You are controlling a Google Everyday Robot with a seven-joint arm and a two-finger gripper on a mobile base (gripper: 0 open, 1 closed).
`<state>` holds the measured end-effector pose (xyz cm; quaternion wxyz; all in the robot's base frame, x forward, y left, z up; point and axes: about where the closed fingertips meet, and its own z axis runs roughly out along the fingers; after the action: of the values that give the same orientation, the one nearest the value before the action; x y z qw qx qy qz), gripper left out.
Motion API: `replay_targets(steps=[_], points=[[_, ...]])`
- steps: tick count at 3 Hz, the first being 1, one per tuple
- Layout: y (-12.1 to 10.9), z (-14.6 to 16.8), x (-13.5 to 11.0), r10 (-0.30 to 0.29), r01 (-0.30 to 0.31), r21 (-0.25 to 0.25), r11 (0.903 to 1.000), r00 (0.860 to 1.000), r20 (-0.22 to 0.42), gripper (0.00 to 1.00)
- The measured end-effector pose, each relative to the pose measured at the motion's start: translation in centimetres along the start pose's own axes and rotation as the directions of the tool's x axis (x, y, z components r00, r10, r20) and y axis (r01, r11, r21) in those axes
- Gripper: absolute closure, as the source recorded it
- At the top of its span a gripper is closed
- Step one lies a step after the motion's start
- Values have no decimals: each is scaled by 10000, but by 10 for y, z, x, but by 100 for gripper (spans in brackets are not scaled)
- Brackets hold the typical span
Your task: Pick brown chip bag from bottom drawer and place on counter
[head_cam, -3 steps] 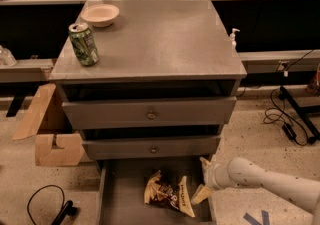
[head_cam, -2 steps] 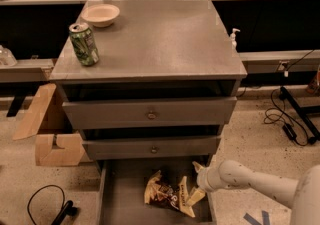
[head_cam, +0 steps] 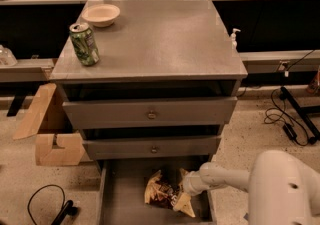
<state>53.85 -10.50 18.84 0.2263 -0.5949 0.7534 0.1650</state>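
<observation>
The brown chip bag (head_cam: 158,192) lies crumpled on the grey floor of the open bottom drawer (head_cam: 124,194), towards its right side. My gripper (head_cam: 181,191) reaches in from the lower right. Its two pale fingers (head_cam: 185,206) are spread apart at the bag's right end, one above and one below it. It is open and touching or nearly touching the bag. The counter (head_cam: 160,39) is the flat grey top of the cabinet, above the two shut upper drawers.
A green soda can (head_cam: 85,44) and a cream bowl (head_cam: 101,15) stand on the counter's left side. A cardboard box (head_cam: 50,134) sits on the floor to the left. Black cables (head_cam: 47,204) lie bottom left and at the right (head_cam: 290,119). My white arm body (head_cam: 285,189) fills the lower right.
My gripper has moved left inside the bottom drawer, from beside the bag to its right end. The arm body has come further into view. The bag has not moved.
</observation>
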Motion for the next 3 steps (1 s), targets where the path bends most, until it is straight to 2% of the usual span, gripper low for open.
replay_targets(steps=[1,2,3], points=[[13,41,2,-173,145,-572,9983,9987,-488,0],[26,69,7,-291,202,-975,9950,9954,-909,18],[37,85,8,-290,157,-1215,9925,9937,-1084,41]])
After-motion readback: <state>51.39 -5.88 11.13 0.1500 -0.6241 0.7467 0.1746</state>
